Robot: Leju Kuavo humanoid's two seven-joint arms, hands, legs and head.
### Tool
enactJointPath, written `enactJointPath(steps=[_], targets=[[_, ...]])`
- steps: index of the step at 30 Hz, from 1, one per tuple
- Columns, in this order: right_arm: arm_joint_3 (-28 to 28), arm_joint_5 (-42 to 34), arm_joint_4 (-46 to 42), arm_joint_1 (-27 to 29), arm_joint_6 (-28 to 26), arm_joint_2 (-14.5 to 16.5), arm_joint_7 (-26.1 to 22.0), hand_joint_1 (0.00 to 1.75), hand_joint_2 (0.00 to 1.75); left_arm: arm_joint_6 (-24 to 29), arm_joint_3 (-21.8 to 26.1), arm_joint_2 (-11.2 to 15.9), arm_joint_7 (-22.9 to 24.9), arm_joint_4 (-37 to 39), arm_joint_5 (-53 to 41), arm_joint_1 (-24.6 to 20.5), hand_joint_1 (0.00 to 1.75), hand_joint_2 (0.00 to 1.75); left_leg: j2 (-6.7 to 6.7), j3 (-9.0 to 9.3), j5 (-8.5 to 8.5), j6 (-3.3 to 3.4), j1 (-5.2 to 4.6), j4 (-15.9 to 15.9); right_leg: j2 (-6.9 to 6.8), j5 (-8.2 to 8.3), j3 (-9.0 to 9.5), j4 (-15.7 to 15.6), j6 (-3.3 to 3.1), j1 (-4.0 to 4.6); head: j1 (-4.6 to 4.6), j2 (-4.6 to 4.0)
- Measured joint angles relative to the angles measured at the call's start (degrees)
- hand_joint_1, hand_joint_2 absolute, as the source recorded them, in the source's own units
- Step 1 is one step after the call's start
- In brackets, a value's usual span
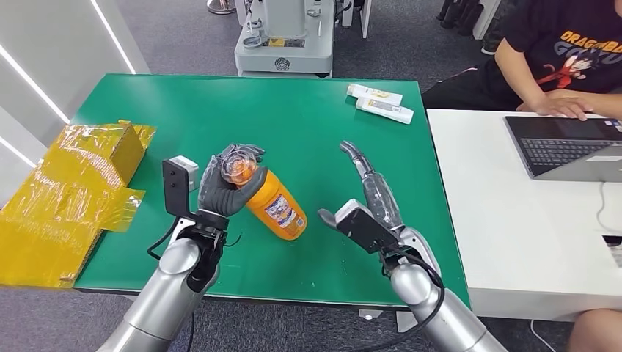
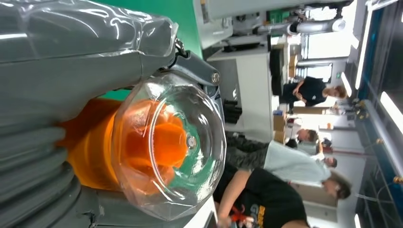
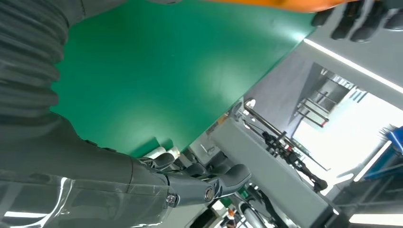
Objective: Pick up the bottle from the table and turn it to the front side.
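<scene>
I have the left hand (image 1: 224,183) wrapped round the cap end of the bottle (image 1: 273,205), mid-table, tilted with base toward 4 o'clock, label partly up | right hand (image 1: 367,209) empty, fingers spread, at the bottle's 3 o'clock, likely ready to assist the turn.

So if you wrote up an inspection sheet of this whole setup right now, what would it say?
Surface: green table, beside a white desk.
Job's things: orange bottle with clear cap, tilted.
Clutter: yellow wrapped boxes; two white tubes.
Hands: left hand grips the bottle's cap end; right hand open, holding nothing.
Cables: black wires at both wrists.
Surroundings: person at a laptop; grey machine behind.
</scene>
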Motion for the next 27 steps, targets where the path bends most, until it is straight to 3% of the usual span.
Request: enactJointPath(steps=[7,16,27], targets=[[-0.99,3.12,-8.64,5.80,-1.05,-0.25,0.84,0.00,1.75,1.24,0.55,0.28,-0.35,-0.22,-1.21,0.22,1.75,1.75,-0.01,0.00,0.00,0.00,0.00,0.00,-0.02,0.00,0.01,0.00,0.00,0.00,-0.01,0.00],[-1.55,3.92,-12.10,8.79,-1.67,-0.44,-0.19,0.00,1.75,3.06,2.88,1.29,-1.33,-4.30,-2.79,0.43,1.75,1.75,-0.01,0.00,0.00,0.00,0.01,0.00,-0.01,0.00,0.00,0.01,0.00,0.01,-0.01,0.00],[-3.26,2.91,-13.33,10.10,-3.39,-1.19,-1.50,0.00,1.75,5.56,4.80,5.42,-0.49,-8.34,-9.35,-1.71,1.75,1.75,0.00,0.01,0.01,-0.01,0.01,0.00,0.01,0.01,0.00,0.01,-0.01,0.01,0.00,0.00]])
